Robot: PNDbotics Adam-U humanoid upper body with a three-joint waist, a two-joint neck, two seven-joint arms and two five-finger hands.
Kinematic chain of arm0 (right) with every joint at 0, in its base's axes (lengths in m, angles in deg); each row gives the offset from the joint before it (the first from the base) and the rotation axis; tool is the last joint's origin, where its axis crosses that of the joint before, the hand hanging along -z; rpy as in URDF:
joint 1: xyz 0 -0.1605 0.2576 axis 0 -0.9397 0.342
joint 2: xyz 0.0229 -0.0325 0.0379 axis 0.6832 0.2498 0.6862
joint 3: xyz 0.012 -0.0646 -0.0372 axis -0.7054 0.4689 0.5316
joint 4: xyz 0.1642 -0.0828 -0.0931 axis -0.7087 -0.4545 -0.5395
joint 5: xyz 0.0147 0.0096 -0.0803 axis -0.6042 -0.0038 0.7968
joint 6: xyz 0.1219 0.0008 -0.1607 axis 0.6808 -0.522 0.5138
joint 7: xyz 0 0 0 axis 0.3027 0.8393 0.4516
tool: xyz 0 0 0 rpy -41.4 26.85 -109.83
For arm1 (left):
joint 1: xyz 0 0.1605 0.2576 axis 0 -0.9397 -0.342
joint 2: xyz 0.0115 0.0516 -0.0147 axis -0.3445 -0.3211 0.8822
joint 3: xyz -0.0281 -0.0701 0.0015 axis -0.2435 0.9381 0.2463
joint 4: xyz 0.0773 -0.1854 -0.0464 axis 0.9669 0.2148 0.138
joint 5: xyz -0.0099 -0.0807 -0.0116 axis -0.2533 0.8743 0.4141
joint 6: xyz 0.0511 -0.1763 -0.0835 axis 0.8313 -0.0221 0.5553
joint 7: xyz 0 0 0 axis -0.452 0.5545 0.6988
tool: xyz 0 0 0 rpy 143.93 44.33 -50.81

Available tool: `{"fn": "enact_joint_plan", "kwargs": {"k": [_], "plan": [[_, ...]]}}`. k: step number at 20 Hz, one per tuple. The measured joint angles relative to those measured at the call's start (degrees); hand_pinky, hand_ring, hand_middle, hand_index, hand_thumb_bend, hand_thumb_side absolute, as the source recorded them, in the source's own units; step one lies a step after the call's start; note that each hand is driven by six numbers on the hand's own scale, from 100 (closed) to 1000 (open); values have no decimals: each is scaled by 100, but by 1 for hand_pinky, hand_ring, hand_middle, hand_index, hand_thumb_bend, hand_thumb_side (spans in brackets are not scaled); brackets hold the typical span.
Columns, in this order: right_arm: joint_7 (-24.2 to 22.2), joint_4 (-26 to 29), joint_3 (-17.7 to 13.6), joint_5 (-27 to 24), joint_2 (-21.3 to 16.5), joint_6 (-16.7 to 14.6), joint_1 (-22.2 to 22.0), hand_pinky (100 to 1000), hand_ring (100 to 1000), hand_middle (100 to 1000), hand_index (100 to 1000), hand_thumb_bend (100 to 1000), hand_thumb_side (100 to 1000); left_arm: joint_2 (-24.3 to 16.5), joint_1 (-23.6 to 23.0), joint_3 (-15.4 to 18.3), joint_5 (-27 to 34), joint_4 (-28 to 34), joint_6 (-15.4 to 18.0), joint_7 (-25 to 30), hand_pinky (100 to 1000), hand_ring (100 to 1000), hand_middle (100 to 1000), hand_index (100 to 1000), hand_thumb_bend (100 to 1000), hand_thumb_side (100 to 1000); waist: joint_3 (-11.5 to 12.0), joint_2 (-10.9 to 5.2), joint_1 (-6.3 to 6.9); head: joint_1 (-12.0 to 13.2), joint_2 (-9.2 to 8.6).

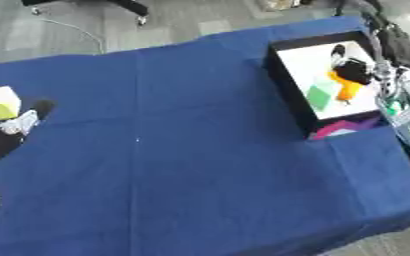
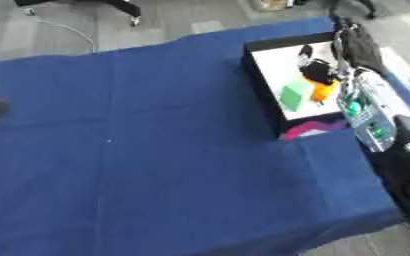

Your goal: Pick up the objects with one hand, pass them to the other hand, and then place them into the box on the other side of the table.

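The work surface is a table [image 1: 200,165] covered with a blue cloth, lying slightly askew in both eye views.

Box: a black-walled box [image 1: 289,85] with a white floor sits at the right side of the table. Inside it lie a green block [image 1: 319,97] and an orange object [image 1: 347,86] — the right hand's black thumb overlaps the orange object in view. A magenta and purple piece [image 1: 341,127] shows at the near edge of the box; whether it lies inside or just outside the wall cannot be told.

Right arm: the right arm [image 2: 366,107] extends along the right wall of the box, with silver and green-lit parts visible. The right hand [image 2: 357,42] is a dark shape at the far corner of the box; its finger position cannot be determined.

Left hand: the left hand [image 1: 16,125] enters at the left edge of the left eye view (it is almost cut off in the right eye view). Directly above it, touching or just beside the fingertips, is a yellow-green and white cube [image 1: 0,102]. Whether the fingers close on the cube cannot be told.
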Motion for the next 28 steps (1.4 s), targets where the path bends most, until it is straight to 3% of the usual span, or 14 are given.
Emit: {"fn": "enact_joint_plan", "kwargs": {"k": [2, 4, 8, 16, 21, 24, 28], "plan": [[-13, 254, -27, 190, 8, -54, 68, 585, 980, 856, 1000, 100, 302, 0, -6, 2, -22, -29, -11, 12, 779, 637, 506, 780, 956, 472, -25, 0, 0, 26, 0], [-35, 537, -36, 380, 78, -170, 114, 581, 978, 845, 1000, 100, 316, 0, -6, 11, -48, -62, -33, 34, 779, 638, 507, 781, 957, 474, -33, 0, 0, 71, 0], [-98, 1118, 87, 567, 377, -471, 289, 536, 946, 770, 997, 100, 427, -24, 21, 32, -117, -150, -102, 121, 782, 649, 518, 791, 963, 483, -71, 0, 15, 216, 0], [30, 1672, 904, 775, 1178, -1103, 713, 578, 884, 757, 955, 100, 418, -431, 469, -38, -540, -588, -485, 540, 792, 668, 544, 811, 979, 473, -109, -1, 22, 428, 0], [-29, 1683, 1275, 1096, 1361, -1491, 640, 580, 878, 752, 944, 100, 421, -932, 781, -40, -846, -1158, -859, 914, 804, 694, 592, 839, 975, 461, -158, -8, 37, 981, 0], [-32, 1683, 1247, 1189, 1387, -1727, 594, 579, 874, 746, 938, 100, 426, -1292, 1016, -44, -944, -1538, -1096, 1152, 799, 692, 596, 837, 996, 449, -190, -8, 66, 1280, 0], [44, 1683, 1138, 1202, 1419, -1936, 587, 580, 870, 737, 930, 100, 433, -1725, 1330, 58, -862, -2063, -1420, 1476, 788, 680, 574, 823, 1000, 428, -238, -8, 69, 1457, -1]]}}
